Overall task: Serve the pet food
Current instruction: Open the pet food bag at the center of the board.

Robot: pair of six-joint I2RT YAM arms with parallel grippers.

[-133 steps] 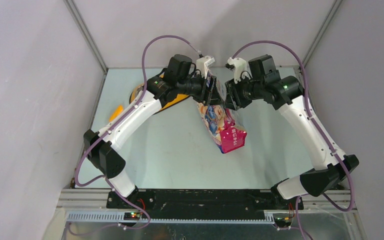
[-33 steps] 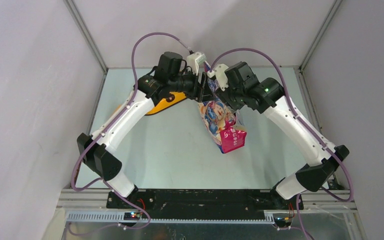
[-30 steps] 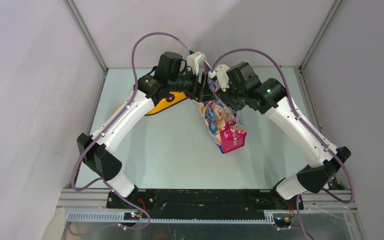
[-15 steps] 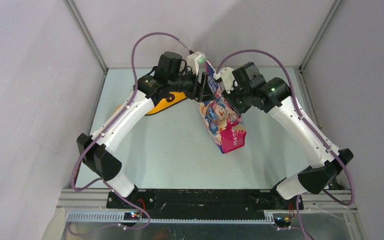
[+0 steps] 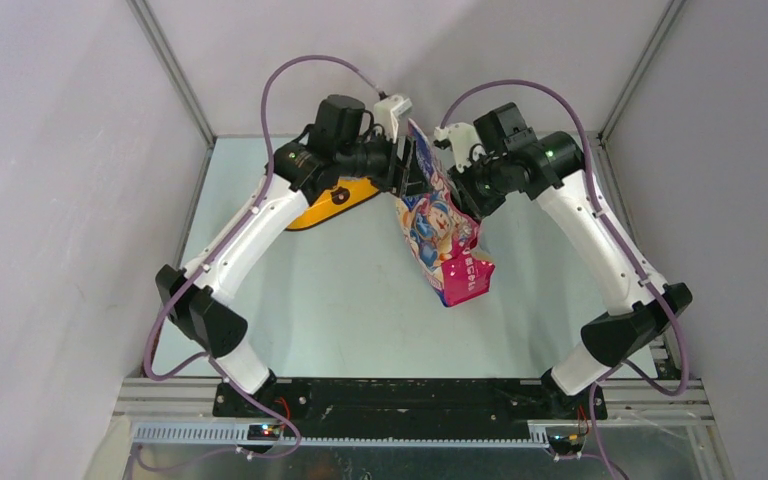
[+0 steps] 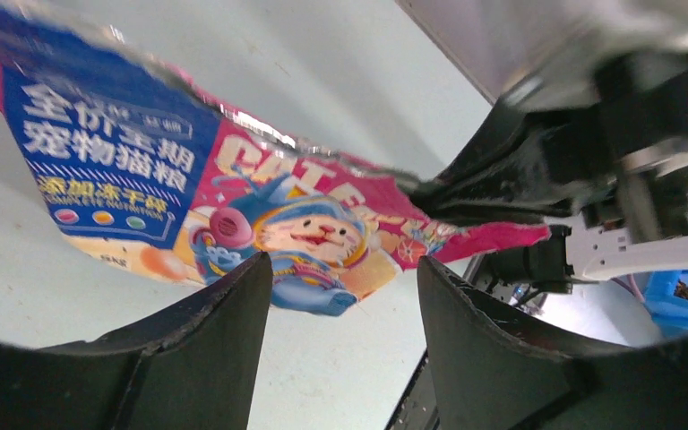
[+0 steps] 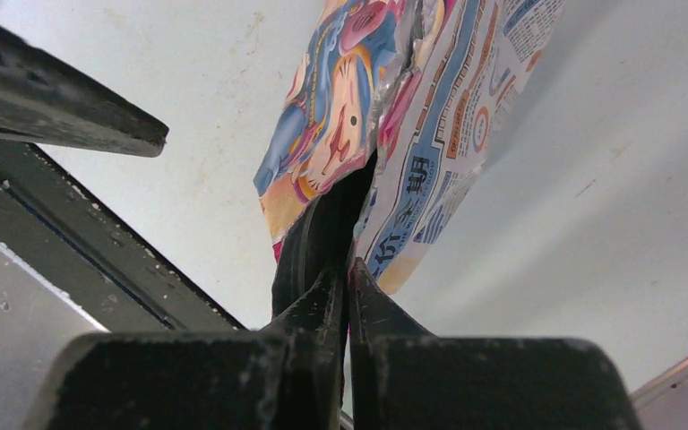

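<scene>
1. The pet-food pouch [image 5: 440, 230] hangs lengthwise below the right end effector [image 5: 457, 190], whose fingers are pressed together on the pouch's upper edge. Its pink bottom points down and toward the near side. Whether it touches the tabletop [image 5: 340, 300] I cannot tell, and no kibble shows.
2. The left end effector [image 5: 412, 165] stands just beside that upper end, on the opposite face. Its fingers are apart and clamp nothing, and the printed cat shows in the gap ahead of them.
3. Judged step: readying the pouch for pouring, with nothing served so far. A dark split shows beside the right fingers, but I cannot tell if it is the mouth.
4. The next move probably calls for the left fingers to close on the facing edge so the top can be pulled apart, then a carry toward the feeder.
5. The yellow feeder [image 5: 345, 200] lies behind and below the left end effector, mostly hidden under that arm. Its bowls are out of sight.
6. Bare tabletop lies below and nearward of both end effectors. The back wall [image 5: 410, 60] is near behind them, and the side walls are well apart. The two wrists nearly meet, so sideways room between them is slight.
</scene>
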